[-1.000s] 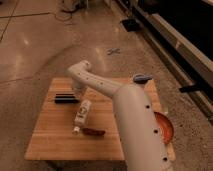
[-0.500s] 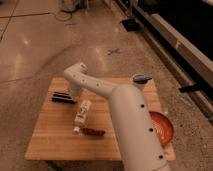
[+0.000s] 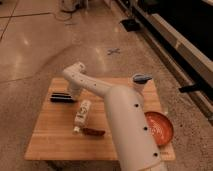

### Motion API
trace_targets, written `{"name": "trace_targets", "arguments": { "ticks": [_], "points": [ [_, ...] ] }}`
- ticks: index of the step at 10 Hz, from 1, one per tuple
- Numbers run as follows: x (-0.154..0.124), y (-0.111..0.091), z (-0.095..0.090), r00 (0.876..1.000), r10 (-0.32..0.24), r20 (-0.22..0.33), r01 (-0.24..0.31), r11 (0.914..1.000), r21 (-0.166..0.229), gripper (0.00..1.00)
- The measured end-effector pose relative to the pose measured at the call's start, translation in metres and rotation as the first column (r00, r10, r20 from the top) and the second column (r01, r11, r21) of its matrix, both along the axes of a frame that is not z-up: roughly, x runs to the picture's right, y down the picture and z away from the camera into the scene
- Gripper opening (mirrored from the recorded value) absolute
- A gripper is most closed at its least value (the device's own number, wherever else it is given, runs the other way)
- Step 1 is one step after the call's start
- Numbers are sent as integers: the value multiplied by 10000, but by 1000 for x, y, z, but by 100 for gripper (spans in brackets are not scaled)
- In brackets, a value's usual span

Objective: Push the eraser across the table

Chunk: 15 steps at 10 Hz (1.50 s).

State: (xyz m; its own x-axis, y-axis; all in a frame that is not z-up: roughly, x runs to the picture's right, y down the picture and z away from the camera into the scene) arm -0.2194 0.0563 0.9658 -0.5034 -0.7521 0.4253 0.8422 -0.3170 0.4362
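Note:
The eraser [image 3: 62,97], a flat black block with a pale stripe, lies on the light wooden table [image 3: 55,142] near its far left edge. My white arm reaches from the lower right over the table, and its end bends down. The gripper [image 3: 75,94] sits low at the eraser's right end, right against it or very near. The arm hides the fingers.
A white tube-shaped bottle [image 3: 82,113] lies just in front of the gripper. A dark red chili-like thing [image 3: 93,132] lies nearer the front. An orange bowl [image 3: 159,128] sits at the right, and a grey-blue object [image 3: 141,79] at the far right edge. Polished floor surrounds the table.
The arm's end has swung a little to the left, pushing the eraser along. The eraser has shifted left only very slightly. The other things have not moved.

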Motion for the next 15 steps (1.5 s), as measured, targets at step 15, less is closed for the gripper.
{"name": "trace_targets", "arguments": {
  "ticks": [15],
  "points": [
    [-104, 2, -16, 9772, -318, 2098, 384, 9989, -276, 0]
  ]
}}
